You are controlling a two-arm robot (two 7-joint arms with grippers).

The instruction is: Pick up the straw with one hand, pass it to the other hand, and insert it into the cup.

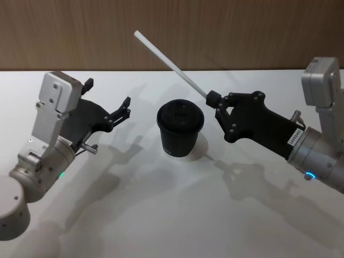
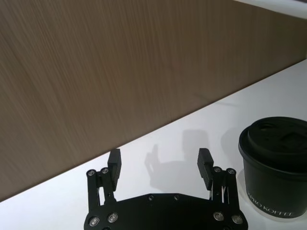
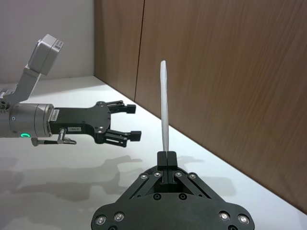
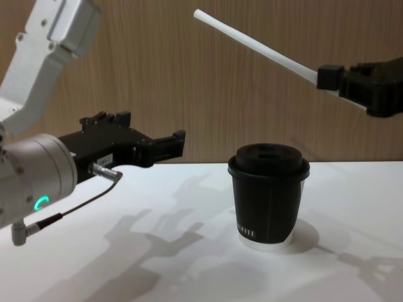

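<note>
Head view first: right gripper right of centre, jaws clamped on the very end of the straw. Straw slanted up toward the upper centre-left of the frame, free end high against the wood wall, most of its length passing above the cup. End grip probably deliberate: nearly all the length left bare, either for a second grasp or for going down through the lid. Cup upright at centre of frame on the white tabletop, lid on, touched by nothing. Left gripper at left-centre, jaws wide apart and empty, aimed toward cup and straw, about level with the lid or a little above in the chest view. Likely posed for the handover side of the job; whether about to take the straw, impossible to tell. Right wrist view: straw straight out from the shut jaws, no bend visible; left gripper beyond it at centre-left, well apart from the straw. Left wrist view: cup at lower right, just beside the open jaws, not between them. Insertion not yet done: straw well above the lid, tilted rather than upright. Next need, by judgement: free end over the lid's opening, straw nearer vertical. Risks: long lever from an end grip, wobble at the far tip, nudge to a light cup.
</note>
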